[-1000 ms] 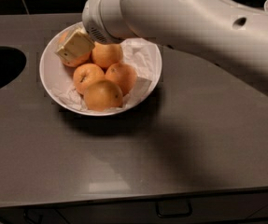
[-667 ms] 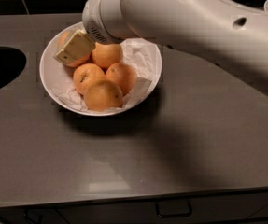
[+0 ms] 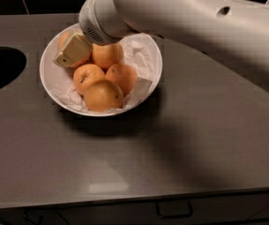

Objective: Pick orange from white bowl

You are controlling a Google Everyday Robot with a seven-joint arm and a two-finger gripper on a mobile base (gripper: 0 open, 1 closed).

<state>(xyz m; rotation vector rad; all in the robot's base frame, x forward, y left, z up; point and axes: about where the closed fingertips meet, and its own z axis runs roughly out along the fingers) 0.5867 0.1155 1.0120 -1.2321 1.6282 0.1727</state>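
Note:
The white bowl [image 3: 149, 55], lined with crumpled white paper, sits at the back left of the dark counter and holds several oranges. The largest, palest orange [image 3: 102, 95] lies at the bowl's front, and it touches the oranges behind it. My gripper [image 3: 71, 54] reaches down from the white arm [image 3: 195, 18] into the back left of the bowl. Its tan tip lies across another orange [image 3: 62, 38], which is mostly hidden behind it. Three more oranges are packed in the middle between these two.
A dark round opening [image 3: 0, 69] is cut into the counter left of the bowl. The counter's front edge [image 3: 134, 198] runs above drawers with a handle [image 3: 174, 210]. The arm spans the back right of the counter.

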